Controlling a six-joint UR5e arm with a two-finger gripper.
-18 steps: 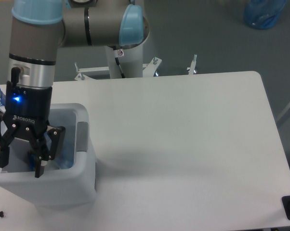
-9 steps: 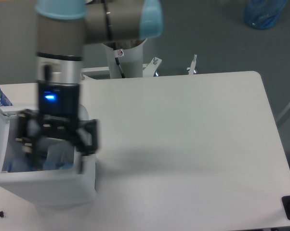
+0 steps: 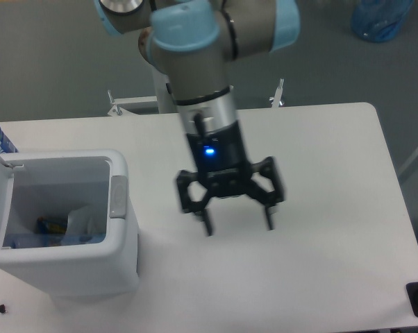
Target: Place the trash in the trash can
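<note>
Gripper point(image 3: 237, 227): shifted from over trash can point(image 3: 119, 260) to table point(image 3: 334, 173) middle, fingers spread, empty. Trash point(image 3: 80, 223) (pale piece) inside can, at table's left edge.

view: single fixed camera | position: high, in front of the table point(image 3: 320, 152) | facing: steeply down toward the arm's base | range: mid-distance | shared: no second view
</note>
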